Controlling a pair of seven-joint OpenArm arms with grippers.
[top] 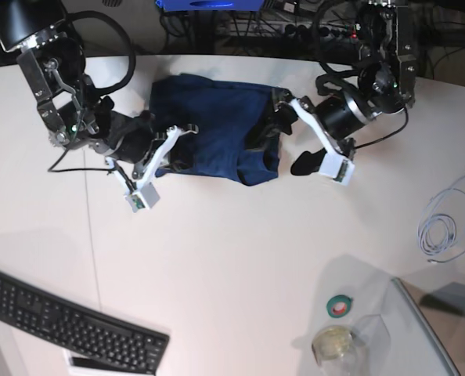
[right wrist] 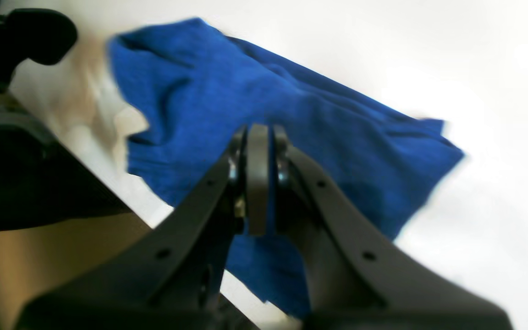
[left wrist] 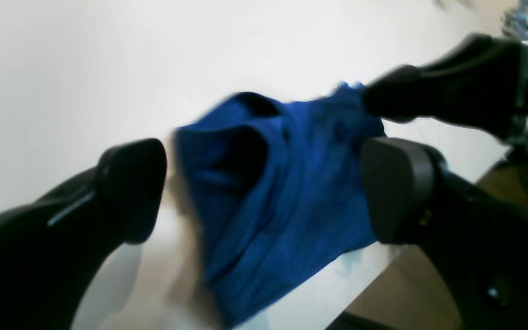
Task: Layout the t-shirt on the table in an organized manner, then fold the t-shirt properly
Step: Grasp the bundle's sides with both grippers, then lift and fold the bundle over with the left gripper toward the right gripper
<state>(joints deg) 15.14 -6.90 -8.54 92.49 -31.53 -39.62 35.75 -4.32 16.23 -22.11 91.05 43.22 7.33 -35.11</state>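
On the base cam my right gripper (top: 172, 159) sat at the left edge of the t-shirt (top: 213, 129), fingers pressed together w/ nothing between them. Shirt lay bunched on the table (top: 232, 251) near its far edge, between both arms. My left gripper (top: 286, 149) was spread wide at the shirt's right end, cloth between the fingers (left wrist: 394, 188), untouched.

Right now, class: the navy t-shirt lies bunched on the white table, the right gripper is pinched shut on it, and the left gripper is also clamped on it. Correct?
Not quite. The left gripper is open, its jaws apart around the t-shirt, as the left wrist view shows. The right gripper is shut but empty, over the shirt. The rest holds: table white.
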